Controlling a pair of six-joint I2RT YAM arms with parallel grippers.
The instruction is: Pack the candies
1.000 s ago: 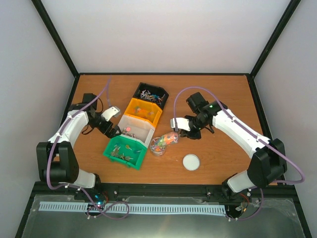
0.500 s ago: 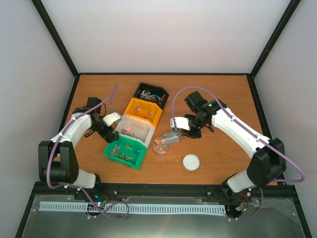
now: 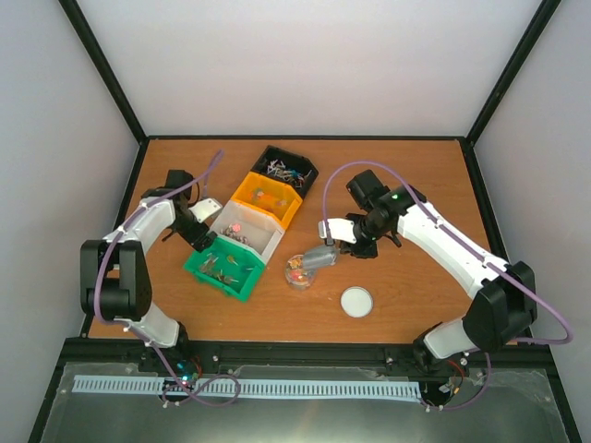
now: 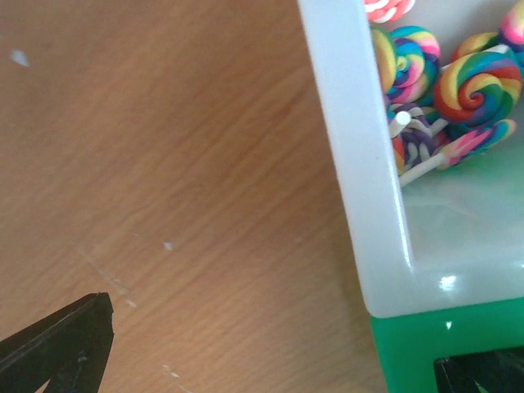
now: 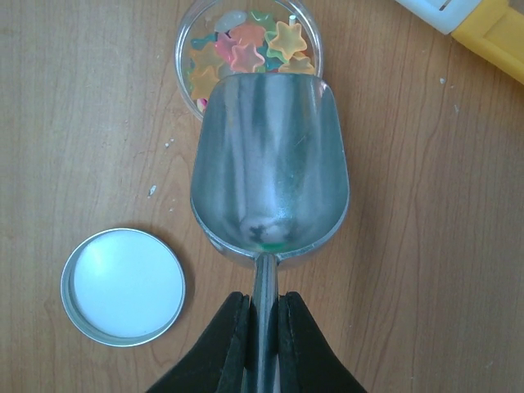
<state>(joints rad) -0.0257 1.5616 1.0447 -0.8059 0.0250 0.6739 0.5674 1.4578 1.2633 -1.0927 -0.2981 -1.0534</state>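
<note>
Candies [image 5: 288, 37] look light, slippery: better scooped than pinched; right gripper [image 5: 262, 307] clamps scoop [image 5: 270, 164] handle, jar [image 5: 179, 41] at 12 o'clock; left gripper [image 3: 199, 235] unclear.

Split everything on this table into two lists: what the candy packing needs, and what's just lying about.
Job: candies in the jar; scoop in the right gripper; four bins of sweets.
Lying about: lid, off the jar.
</note>
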